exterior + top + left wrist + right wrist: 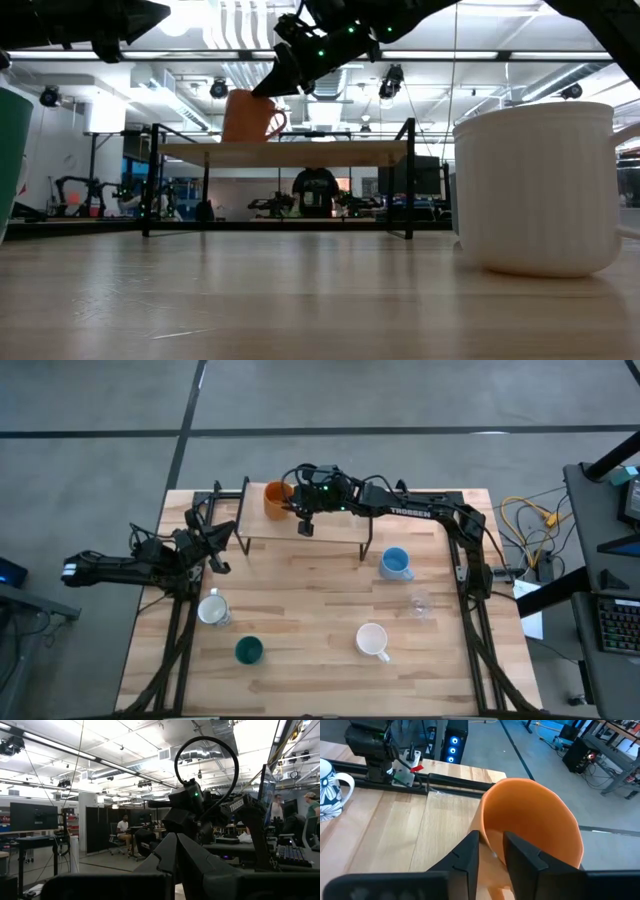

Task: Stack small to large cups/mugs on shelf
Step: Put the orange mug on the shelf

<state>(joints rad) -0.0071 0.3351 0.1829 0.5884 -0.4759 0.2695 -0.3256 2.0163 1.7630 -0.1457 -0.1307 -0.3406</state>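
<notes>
The orange mug is at the left end of the light-wood shelf; it also shows in the low view, its base at the shelf top. My right gripper is shut on its rim. My left gripper hangs shut and empty over the table's left side, left of the shelf. On the tabletop stand the white mug with dark markings, the dark green cup, the plain white mug, the light blue mug and the clear glass. My right gripper holds the orange mug by its rim wall, on the side where the handle is. One finger is outside the wall and the other inside the mug. The fingers come slanting down from the table's right. The mug leans slightly.
The shelf's thin black legs stand on the tabletop at the far middle. The light blue mug stands just right of the shelf. People sit in the room beyond the table.
</notes>
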